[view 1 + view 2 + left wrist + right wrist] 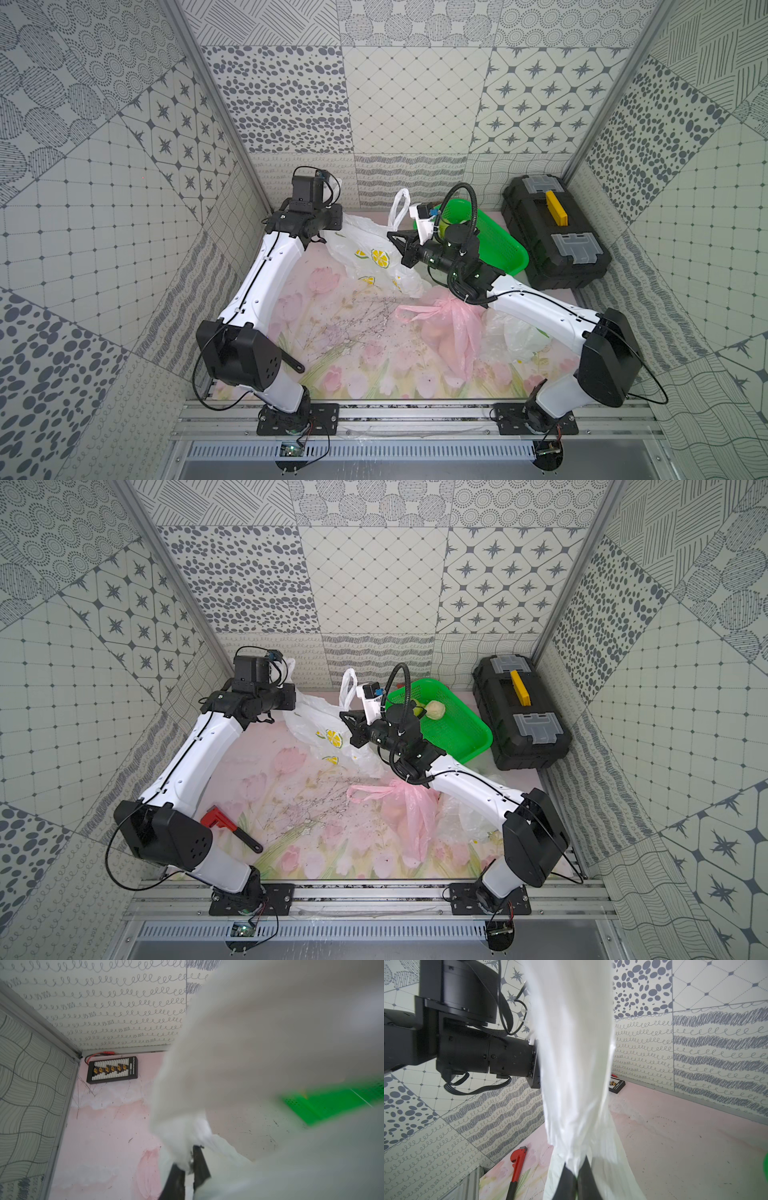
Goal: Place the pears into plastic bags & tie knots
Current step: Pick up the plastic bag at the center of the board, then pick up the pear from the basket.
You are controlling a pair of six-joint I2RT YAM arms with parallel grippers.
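Step in hand looks like opening the white lemon-print bag [365,249], which sits slumped at the back of the table [353,332] btw the two arms. L claw [192,1159] is clamped tight on a bunched handle [185,1134]. R claw [576,1169] is pinched on the other handle [571,1084], which rises as a loose upright loop in both top views. Can't tell whether any pear is inside this bag, as the film is too crumpled and cloudy. Next move prob. calls for spreading the bag's mouth open, then the R claw letting go to reach for a pear in the basket while L holds on. The plastic is thin, slippery and crinkly, so it may slide out of a grip or tear if yanked. Pink bag [451,328] lies near the front by the R arm. It's translucent, its neck is gathered into a twisted tail, and pale rounded lumps show through, likely pears. A second white bag [515,336] lies crumpled just beside it. Green basket [498,241] is rigid mesh plastic w/ a cream pear [435,709] inside, so more bagging seems left. Hard black toolbox [552,237] and red wrench [224,823] are off to the sides.
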